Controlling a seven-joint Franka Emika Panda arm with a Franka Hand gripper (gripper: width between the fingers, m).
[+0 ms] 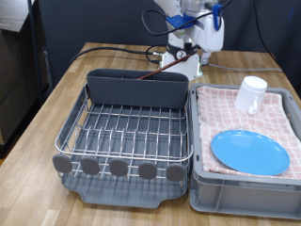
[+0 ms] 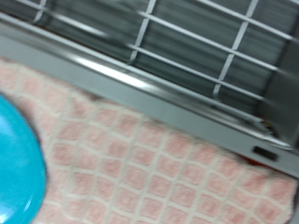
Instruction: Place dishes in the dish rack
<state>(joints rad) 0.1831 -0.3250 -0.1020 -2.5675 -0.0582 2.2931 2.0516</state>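
Beside our empty rack (image 1: 127,132), plate (image 1: 249,151) & mug (image 1: 250,94) wait on cloth (image 1: 226,113); gripper (image 1: 188,58) hangs far back, jaw state unclear.

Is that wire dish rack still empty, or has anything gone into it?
Its wire grid looks empty: the dish rack shows bare wires, while the blue plate and white mug sit on the pink checkered cloth beside it.

The dish rack (image 1: 127,132) lies open from above, only its tall back compartment (image 1: 137,88) rising.
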